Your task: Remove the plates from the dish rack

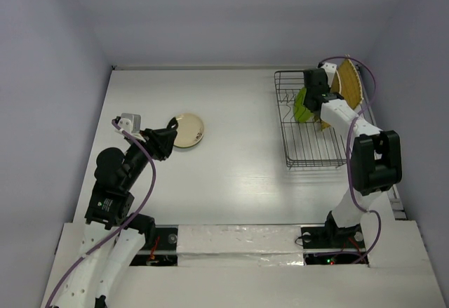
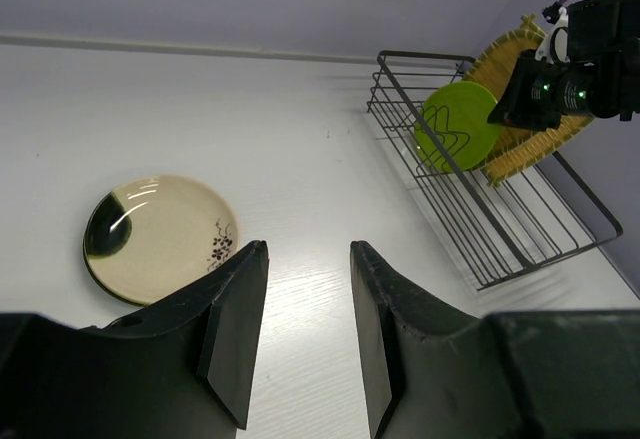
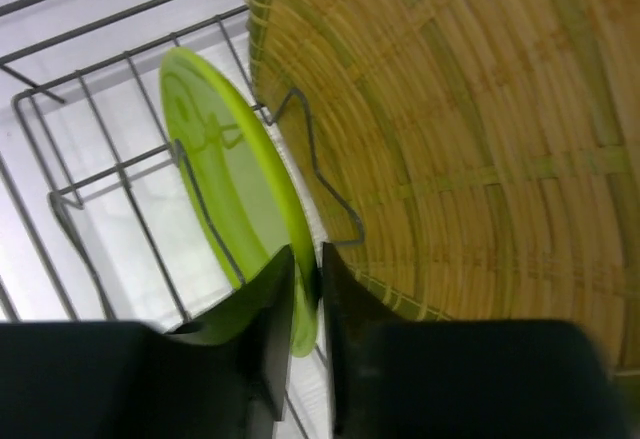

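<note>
Right gripper [image 3: 307, 267] pinches rim of lime green plate [image 3: 215, 169]. Plate stands on edge between prongs in dish rack [image 1: 309, 159], woven straw plate [image 3: 480, 139] just behind it. Likely next: lift along plate's own plane, clear of prongs. Left gripper [image 2: 308, 259] open, empty, near cream plate [image 2: 160, 234] lying flat on tabletop [image 1: 238, 161], well apart from rack.

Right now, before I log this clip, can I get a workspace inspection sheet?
Surface: white table, no spills seen.
Job's things: lime green plate and woven plate upright in dish rack; cream plate flat on table.
Clutter: nothing seen.
Grippers: left gripper jaws open, empty, beside cream plate; right gripper jaws shut on lime green plate.
Cables: purple cables along both arms.
Surroundings: plain pale walls.
</note>
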Controlling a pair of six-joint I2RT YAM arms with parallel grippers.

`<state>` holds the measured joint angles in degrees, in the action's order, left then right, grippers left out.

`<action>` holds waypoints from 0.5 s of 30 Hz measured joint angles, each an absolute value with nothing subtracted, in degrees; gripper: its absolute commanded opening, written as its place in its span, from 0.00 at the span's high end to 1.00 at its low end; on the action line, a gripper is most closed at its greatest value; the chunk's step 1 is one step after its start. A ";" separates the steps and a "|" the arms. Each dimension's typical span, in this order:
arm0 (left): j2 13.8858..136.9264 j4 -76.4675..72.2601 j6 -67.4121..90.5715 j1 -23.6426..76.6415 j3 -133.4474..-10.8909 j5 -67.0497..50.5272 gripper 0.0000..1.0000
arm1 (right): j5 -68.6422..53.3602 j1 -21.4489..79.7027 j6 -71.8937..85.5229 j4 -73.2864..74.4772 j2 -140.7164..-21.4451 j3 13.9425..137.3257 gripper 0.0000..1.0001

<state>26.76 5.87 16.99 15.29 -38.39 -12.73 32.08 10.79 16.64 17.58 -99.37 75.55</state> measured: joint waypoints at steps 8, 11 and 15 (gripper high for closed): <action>26.76 5.87 16.99 15.29 -38.39 -12.78 0.65 | 34.09 10.72 14.85 18.28 -99.24 75.57 0.96; 26.76 5.87 16.99 15.29 -38.39 -12.78 0.65 | 34.76 10.72 14.31 19.07 -98.08 75.57 0.97; 26.76 5.87 16.99 15.29 -38.39 -12.78 0.65 | 35.75 10.52 13.21 19.70 -94.30 75.72 0.97</action>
<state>26.76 5.87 16.99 15.29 -38.39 -12.78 35.75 10.52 13.21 19.70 -94.30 75.72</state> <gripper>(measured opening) 0.353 0.100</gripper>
